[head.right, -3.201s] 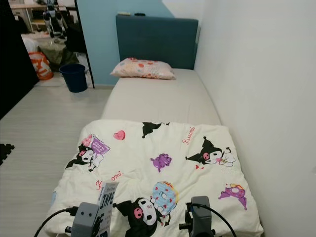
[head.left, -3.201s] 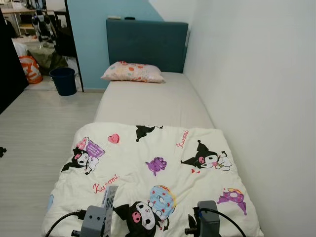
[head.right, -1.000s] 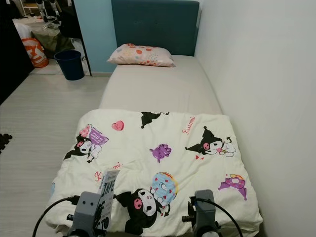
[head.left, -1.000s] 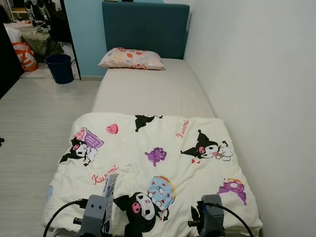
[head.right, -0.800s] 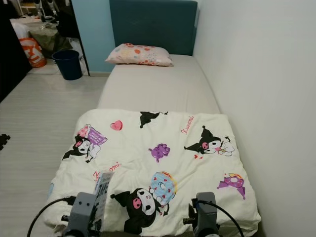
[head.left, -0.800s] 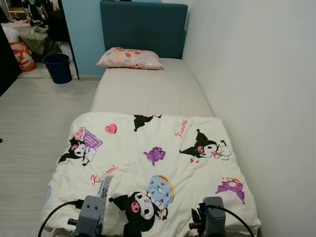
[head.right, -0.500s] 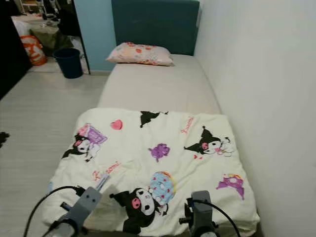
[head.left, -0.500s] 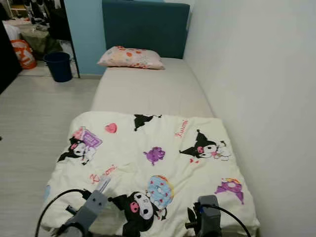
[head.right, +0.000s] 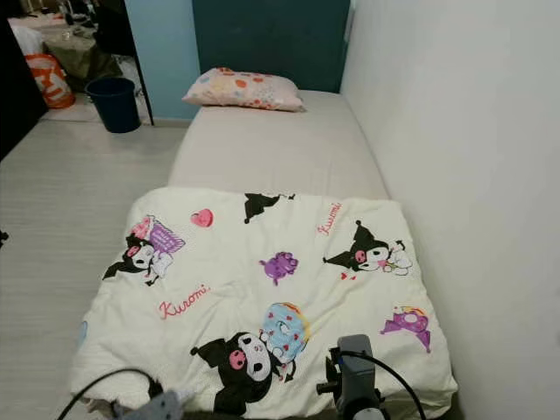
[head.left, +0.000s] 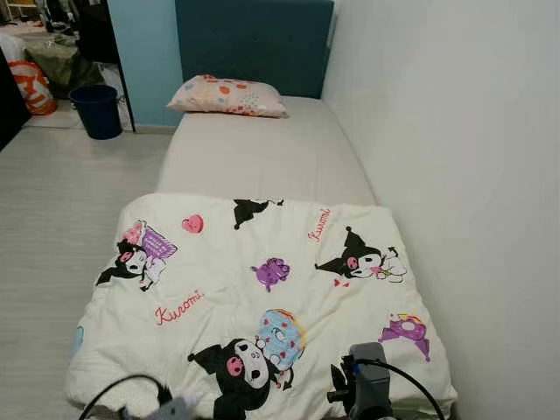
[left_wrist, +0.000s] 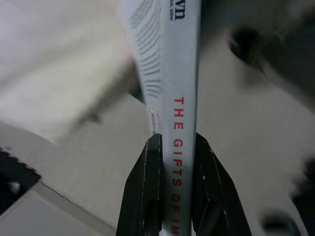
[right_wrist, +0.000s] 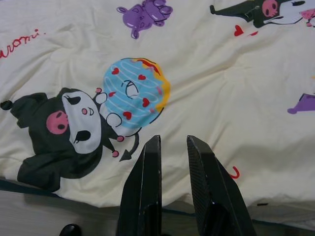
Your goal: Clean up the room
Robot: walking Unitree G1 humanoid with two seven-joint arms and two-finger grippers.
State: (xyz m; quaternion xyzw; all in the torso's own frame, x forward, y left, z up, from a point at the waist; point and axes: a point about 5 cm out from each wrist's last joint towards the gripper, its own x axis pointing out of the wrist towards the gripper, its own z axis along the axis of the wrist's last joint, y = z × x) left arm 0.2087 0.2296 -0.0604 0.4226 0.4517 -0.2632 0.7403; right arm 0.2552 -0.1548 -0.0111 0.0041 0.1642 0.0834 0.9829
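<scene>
While I look down from the head camera, a cream quilt printed with cartoon characters lies folded over the near half of the bed, whose bare beige mattress runs on to a patterned pillow at the teal headboard. My left gripper is clamped on a white book, its two black fingers pressed against either side of the spine, where I can read red letters "THE GIFTS OF". That wrist picture is blurred, so I can only say the book seems to hang over pale bedding or floor; I cannot tell which. From the head I see just the grey top of that wrist and its cable at the bottom edge, low beside the quilt's near left corner. My right gripper hovers above the quilt's near edge, just below the blue doughnut print, jaws a narrow gap apart and holding nothing. Across the pale floor, a dark blue bin stands by the doorway.
</scene>
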